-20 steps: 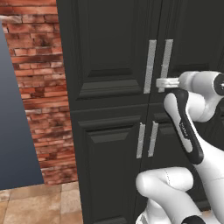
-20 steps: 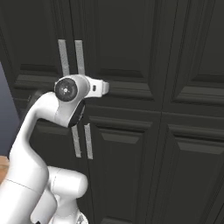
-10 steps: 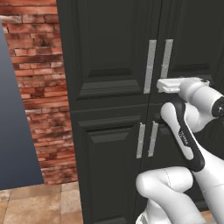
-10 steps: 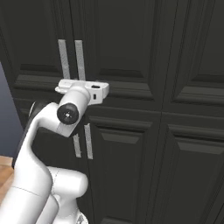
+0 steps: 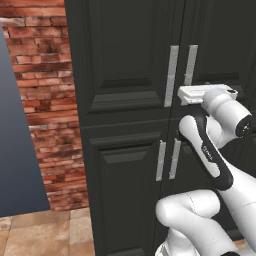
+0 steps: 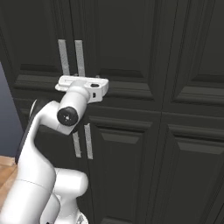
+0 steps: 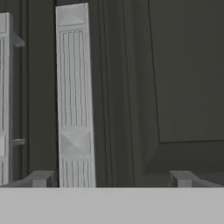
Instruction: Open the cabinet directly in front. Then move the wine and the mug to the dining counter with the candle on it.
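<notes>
Left base view: the cabinet (image 5: 130, 100) stands directly ahead, black, with raised panels and its doors closed. Two upper bar handles sit side by side at the door seam, the left handle (image 5: 172, 76) and the right handle (image 5: 190, 65). A shorter lower pair (image 5: 167, 160) sits beneath them. The arm rises from the lower right, and the gripper (image 5: 186, 95) is at the lower end of the right handle, level with the bottom of the upper doors. A brick wall (image 5: 42, 100) runs to the left of the cabinet, and tan floor tiles (image 5: 45, 232) show at the lower left.

Right base view: the cabinet (image 6: 153, 109) spans the frame with its doors shut. The gripper (image 6: 65, 84) points at the foot of the two upper handles (image 6: 71, 57). The lower handles (image 6: 83, 142) are partly hidden behind the arm.

Hand view: the jaws stand wide; one finger tip (image 7: 41, 178) rises on each side of the right handle (image 7: 74, 96), not touching it. The other finger tip (image 7: 181, 178) is over the door panel. The left handle (image 7: 4, 100) shows at the frame edge.
</notes>
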